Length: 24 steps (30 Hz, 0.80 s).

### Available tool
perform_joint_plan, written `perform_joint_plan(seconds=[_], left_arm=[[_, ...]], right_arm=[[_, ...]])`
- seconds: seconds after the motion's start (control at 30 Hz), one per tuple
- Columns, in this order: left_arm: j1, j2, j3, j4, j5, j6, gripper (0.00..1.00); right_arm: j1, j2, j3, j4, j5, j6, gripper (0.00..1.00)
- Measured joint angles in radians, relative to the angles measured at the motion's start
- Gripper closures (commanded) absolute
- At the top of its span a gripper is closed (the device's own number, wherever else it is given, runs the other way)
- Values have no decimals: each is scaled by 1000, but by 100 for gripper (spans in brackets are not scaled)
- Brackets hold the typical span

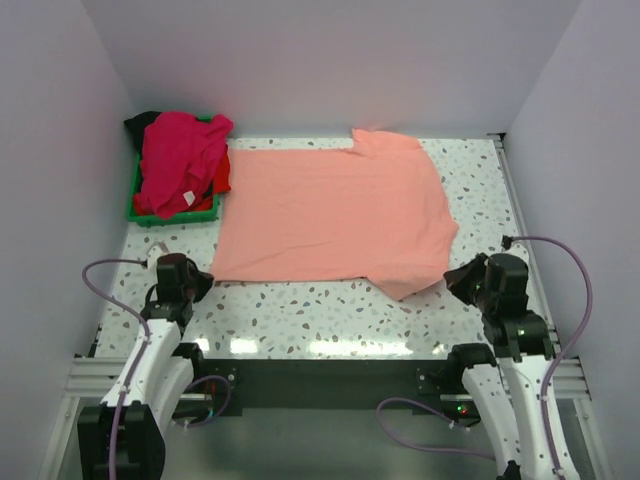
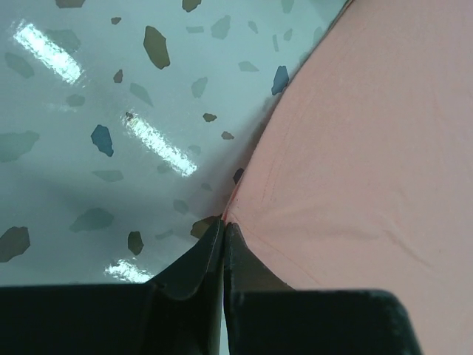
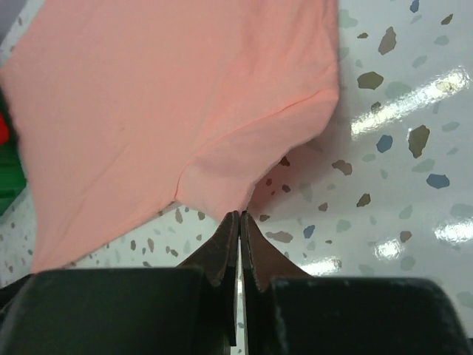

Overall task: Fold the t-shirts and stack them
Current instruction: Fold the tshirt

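Left fingers [image 2: 191,270] over hidden t-shirt [image 2: 369,148] corner

The salmon-pink t-shirt [image 1: 330,210] is soft matt cloth with faint creases, the speckled bench [image 1: 300,305] hard and glossy, mirroring lights, and the green tray [image 1: 150,217] looks plastic.

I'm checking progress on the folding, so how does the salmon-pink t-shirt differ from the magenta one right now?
The salmon-pink t-shirt lies spread flat on the table. The magenta t-shirt sits crumpled in a heap in the green tray. The left gripper is shut on the salmon-pink t-shirt's near hem corner and the right gripper on its near sleeve. Nothing touches the magenta t-shirt. Both are plain-coloured, and neither is folded yet.
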Motion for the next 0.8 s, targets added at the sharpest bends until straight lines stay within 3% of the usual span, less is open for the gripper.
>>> perform_joint_plan(seconds=[0.13,0.3,0.57,0.8], left_arm=[[0,-25,-2,-34,0,-1,100],[0,6,11,-40,2,0,100],[-8,281,180,23,24,5,100],[-9,484,346,68,27,8,100]], right_arm=[[0,-56,99,-72,-24,6,100],[0,-13,168,-60,-41,-6,100],[0,352,177,84,-60,-41,100],[0,612,299,187,-50,-56,100]])
